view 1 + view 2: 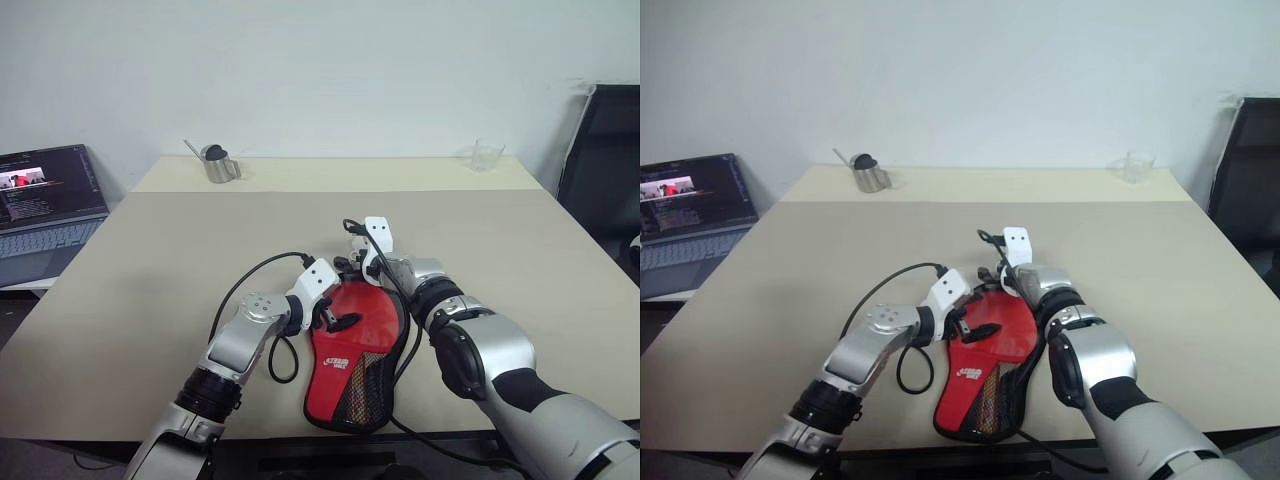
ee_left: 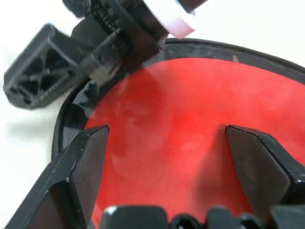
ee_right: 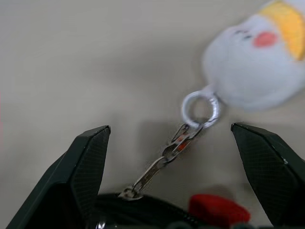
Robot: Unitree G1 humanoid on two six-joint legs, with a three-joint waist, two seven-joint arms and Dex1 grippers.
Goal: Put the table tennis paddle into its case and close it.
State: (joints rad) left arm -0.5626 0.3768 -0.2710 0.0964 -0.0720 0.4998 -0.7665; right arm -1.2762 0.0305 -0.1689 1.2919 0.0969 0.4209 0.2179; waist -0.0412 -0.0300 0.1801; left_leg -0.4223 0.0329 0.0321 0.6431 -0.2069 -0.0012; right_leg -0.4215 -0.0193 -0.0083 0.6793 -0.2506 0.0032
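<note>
The red paddle-shaped fabric case point(image 1: 352, 360) lies on the beige table point(image 1: 150, 260) near its front edge. Both the left gripper point(image 2: 167, 138) and the right gripper point(image 3: 169, 138) are released. The right should pinch the metal zipper chain point(image 3: 164, 160) beside the white plush charm point(image 3: 252, 62), while the left presses the case.

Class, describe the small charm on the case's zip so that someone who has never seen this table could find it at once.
Start at the red case lying near the front edge of the beige table, between the two grippers. From its black edge a short metal chain runs to a ring. On the ring hangs the charm: a soft white figure with an orange-yellow patch.
</note>
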